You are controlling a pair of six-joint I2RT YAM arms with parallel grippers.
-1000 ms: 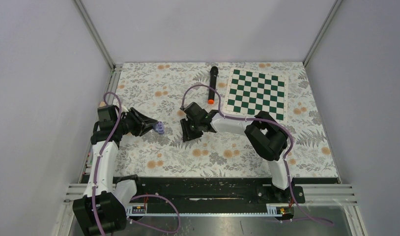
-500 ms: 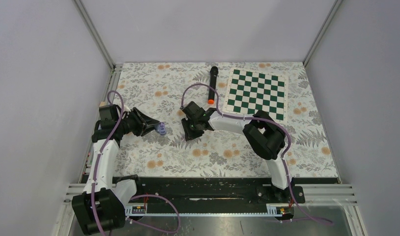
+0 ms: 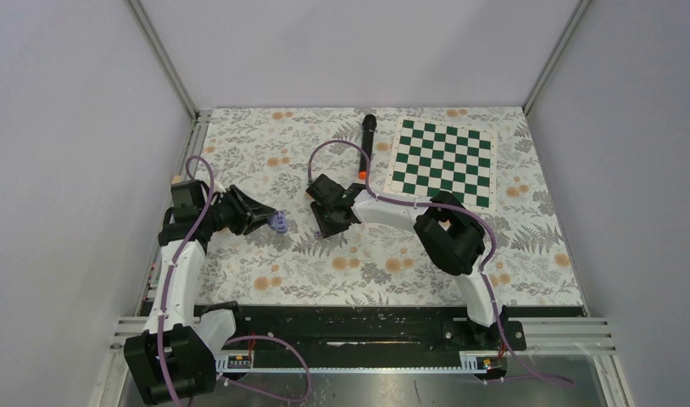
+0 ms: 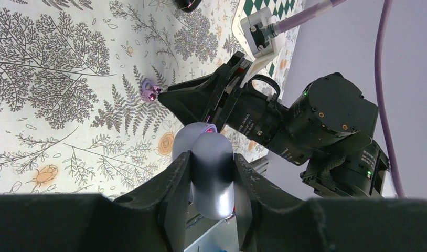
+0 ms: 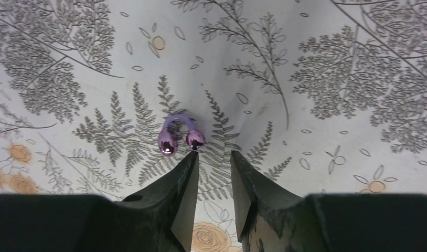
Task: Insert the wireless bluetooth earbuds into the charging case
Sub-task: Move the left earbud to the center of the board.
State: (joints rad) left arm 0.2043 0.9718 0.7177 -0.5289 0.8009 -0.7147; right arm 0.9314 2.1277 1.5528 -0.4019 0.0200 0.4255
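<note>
A tiny pale purple clip-on earbud lies on the floral mat, and it also shows in the left wrist view (image 4: 150, 92). My right gripper (image 5: 214, 154) is open low over the mat, and its left fingertip touches the earbud's right end. In the top view the right gripper (image 3: 323, 227) is near the mat's middle and the earbud is too small to make out. My left gripper (image 4: 211, 157) is shut on the pale purple charging case (image 4: 212, 176), held above the mat (image 3: 279, 222) just left of the right gripper.
A long black microphone (image 3: 367, 144) with an orange end lies at the back centre. A green and white chessboard (image 3: 443, 157) lies at the back right. The enclosure's walls and rails bound the floral mat (image 3: 265, 153).
My right gripper has shifted a little toward the back over the mat. The left gripper with the case has edged slightly right.
</note>
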